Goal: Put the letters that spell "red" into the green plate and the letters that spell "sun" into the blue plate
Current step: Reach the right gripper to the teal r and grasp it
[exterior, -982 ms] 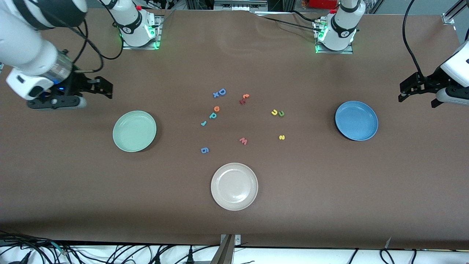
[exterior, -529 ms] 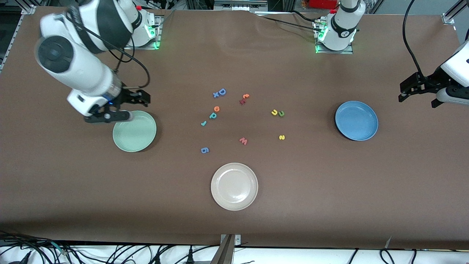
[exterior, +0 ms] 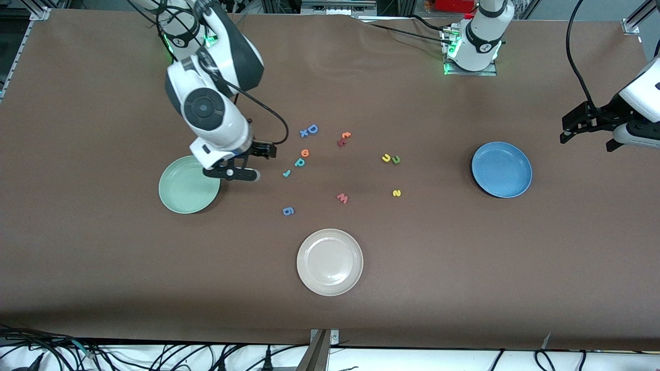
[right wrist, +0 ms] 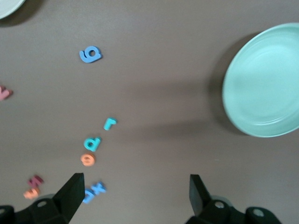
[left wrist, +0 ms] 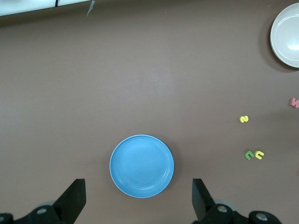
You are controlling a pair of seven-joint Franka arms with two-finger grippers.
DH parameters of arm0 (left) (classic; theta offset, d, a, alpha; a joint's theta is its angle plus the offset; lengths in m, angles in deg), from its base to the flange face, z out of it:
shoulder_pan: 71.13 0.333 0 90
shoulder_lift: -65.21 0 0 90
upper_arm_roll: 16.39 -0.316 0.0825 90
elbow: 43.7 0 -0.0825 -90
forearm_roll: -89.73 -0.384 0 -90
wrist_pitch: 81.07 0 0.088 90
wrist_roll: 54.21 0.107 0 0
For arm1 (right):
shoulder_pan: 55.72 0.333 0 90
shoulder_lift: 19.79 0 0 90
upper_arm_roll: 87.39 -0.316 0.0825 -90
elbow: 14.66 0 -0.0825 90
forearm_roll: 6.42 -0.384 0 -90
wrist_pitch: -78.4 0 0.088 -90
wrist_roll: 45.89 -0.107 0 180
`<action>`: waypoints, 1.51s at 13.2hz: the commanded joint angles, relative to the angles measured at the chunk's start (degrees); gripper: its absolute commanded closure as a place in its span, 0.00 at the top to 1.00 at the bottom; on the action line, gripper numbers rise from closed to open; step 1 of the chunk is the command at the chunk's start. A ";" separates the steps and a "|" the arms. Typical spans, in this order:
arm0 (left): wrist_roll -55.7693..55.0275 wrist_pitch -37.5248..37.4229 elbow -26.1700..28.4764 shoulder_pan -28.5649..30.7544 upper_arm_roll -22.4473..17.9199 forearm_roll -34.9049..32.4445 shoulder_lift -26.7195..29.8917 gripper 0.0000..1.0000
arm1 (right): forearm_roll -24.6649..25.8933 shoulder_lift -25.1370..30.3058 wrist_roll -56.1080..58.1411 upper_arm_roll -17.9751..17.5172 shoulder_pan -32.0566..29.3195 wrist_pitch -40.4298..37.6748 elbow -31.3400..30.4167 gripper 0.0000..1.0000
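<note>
My right gripper point(exterior: 256, 163) hangs open and empty over the table between the green plate point(exterior: 180, 198) and the teal "r" point(exterior: 286, 173). Beside the "r" lie the teal "d" point(exterior: 299, 163) and the orange "e" point(exterior: 304, 153). The right wrist view shows the "r" point(right wrist: 110, 123), "d" point(right wrist: 92, 143), "e" point(right wrist: 88, 159) and green plate point(right wrist: 264, 86). The yellow "s" point(exterior: 396, 193), yellow arch point(exterior: 386, 158) and dark green arch point(exterior: 396, 159) lie toward the blue plate point(exterior: 501, 170). My left gripper point(exterior: 589, 140) waits open above the table beside that plate point(left wrist: 141, 165).
A beige-white plate point(exterior: 330, 262) sits nearer the front camera than the letters. Other letters lie about: a blue "D" with an "x" point(exterior: 309, 131), a red and orange pair point(exterior: 343, 138), a red "w" point(exterior: 342, 198) and a blue "6" point(exterior: 288, 211).
My right arm has swung from its end of the table across the green plate to the edge of the letter cluster. The left arm and all letters have stayed put.
</note>
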 commanded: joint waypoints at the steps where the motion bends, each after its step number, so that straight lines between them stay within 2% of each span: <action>1: 0.22 -1.51 -1.09 -0.18 0.23 2.00 -0.48 1.00 | -1.37 -3.09 -3.90 0.40 0.53 5.42 -0.40 0.89; 4: 1.88 -1.78 1.72 0.00 0.23 2.00 0.04 1.00 | -1.37 -6.86 -10.65 0.40 2.38 8.32 -0.66 0.81; 9: 1.89 -1.78 2.61 -0.27 0.58 2.00 -0.56 0.99 | -1.37 -11.18 -24.18 0.23 4.22 13.68 -2.16 0.72; 10: 1.80 -1.78 2.61 -0.79 1.10 2.00 -0.83 0.94 | -1.37 -11.18 -26.13 0.14 4.32 15.26 -2.86 0.70; 12: 1.54 -2.91 4.00 -0.88 1.28 3.48 -0.57 1.00 | -1.72 -11.09 -28.42 0.05 4.41 18.86 -5.66 0.68; 14: 1.28 -2.92 4.80 -0.88 1.28 5.16 -0.74 1.00 | -2.34 -10.30 -29.57 0.05 4.75 25.35 -10.23 0.68; 16: -7.02 -2.92 5.59 -0.97 4.60 5.08 -0.48 1.00 | -2.25 -10.30 -30.27 0.05 4.84 30.46 -12.96 0.64; 18: -21.77 -3.01 5.60 -0.97 11.18 4.29 -0.48 1.00 | -2.25 -10.56 -30.36 0.05 5.72 31.01 -13.06 0.51; 19: -26.80 -2.92 5.68 -0.97 13.91 4.28 -0.65 1.00 | -2.25 -10.65 -30.36 0.05 5.81 31.01 -13.06 0.43; 20: -30.24 -2.57 5.77 -0.97 15.59 4.28 -1.00 1.00 | -2.16 -10.74 -30.36 0.05 5.99 31.01 -12.97 0.30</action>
